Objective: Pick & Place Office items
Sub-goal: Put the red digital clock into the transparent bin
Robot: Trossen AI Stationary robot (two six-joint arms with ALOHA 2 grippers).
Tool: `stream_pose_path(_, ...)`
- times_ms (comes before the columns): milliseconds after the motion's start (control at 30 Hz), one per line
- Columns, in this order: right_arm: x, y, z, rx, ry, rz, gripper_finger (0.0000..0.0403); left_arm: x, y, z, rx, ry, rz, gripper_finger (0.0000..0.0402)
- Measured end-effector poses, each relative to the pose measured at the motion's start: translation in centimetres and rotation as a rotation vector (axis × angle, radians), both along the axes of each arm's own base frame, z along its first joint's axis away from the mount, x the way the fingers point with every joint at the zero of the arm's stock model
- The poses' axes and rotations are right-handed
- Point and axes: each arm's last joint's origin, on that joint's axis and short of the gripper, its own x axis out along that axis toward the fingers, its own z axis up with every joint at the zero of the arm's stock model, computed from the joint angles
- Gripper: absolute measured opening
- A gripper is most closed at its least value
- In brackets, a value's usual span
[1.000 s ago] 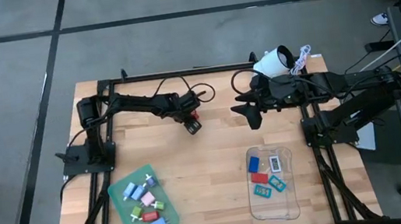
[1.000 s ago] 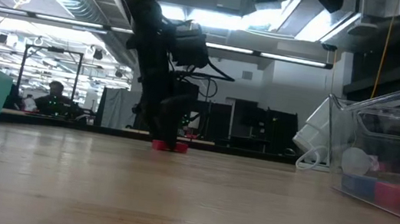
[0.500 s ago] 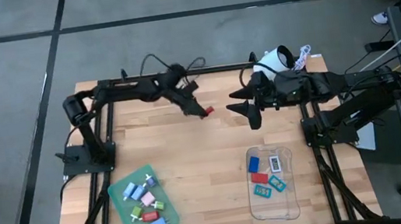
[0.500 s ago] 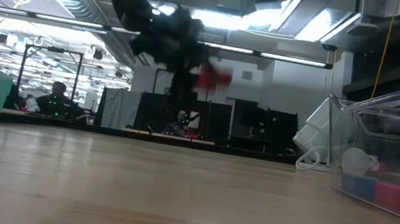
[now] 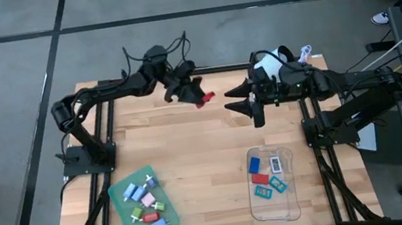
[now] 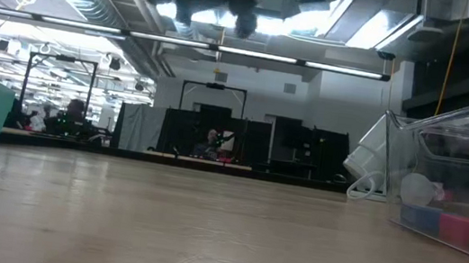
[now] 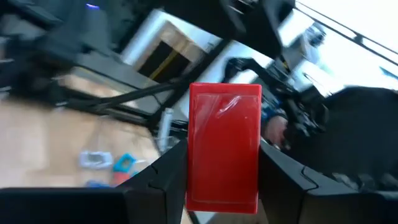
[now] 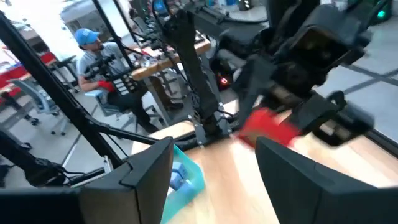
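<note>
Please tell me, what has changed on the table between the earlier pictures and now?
The left gripper, shut on the small red rectangular piece, lifted it off the wooden table and carried it up towards the right gripper, which waits open near the far edge and moved only slightly. The flat green tray and the clear tray, with their small pieces, stayed as they were.

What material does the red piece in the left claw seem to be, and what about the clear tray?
The red piece, held in the left claw, looks like glossy plastic or a film-wrapped block: a bright streak of reflection crosses its face. The clear tray appears to be thin transparent plastic, since the wood grain shows through it.
</note>
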Motion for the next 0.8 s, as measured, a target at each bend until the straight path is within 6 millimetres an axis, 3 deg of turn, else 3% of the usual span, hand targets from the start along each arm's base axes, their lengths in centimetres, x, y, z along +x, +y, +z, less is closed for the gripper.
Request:
stream_pose_path(167,0.4,-0.5,0.3,-0.016,-0.042,0.053,0.0233,1.0,-1.8,2.0,0.030,-0.059,-0.049,0.0150)
stream_pose_path(567,1.1,-0.5,-0.2,-0.030,-0.031,0.184,0.0233,2.3,-5.5,2.2,0.022,-0.063,-0.133,0.0150)
stream_pose_path(800,2.5,-0.2,-1.5,-0.014,0.015,0.263,0.0233,2.5,-6.0,2.5,0.022,-0.091,-0.116,0.0150)
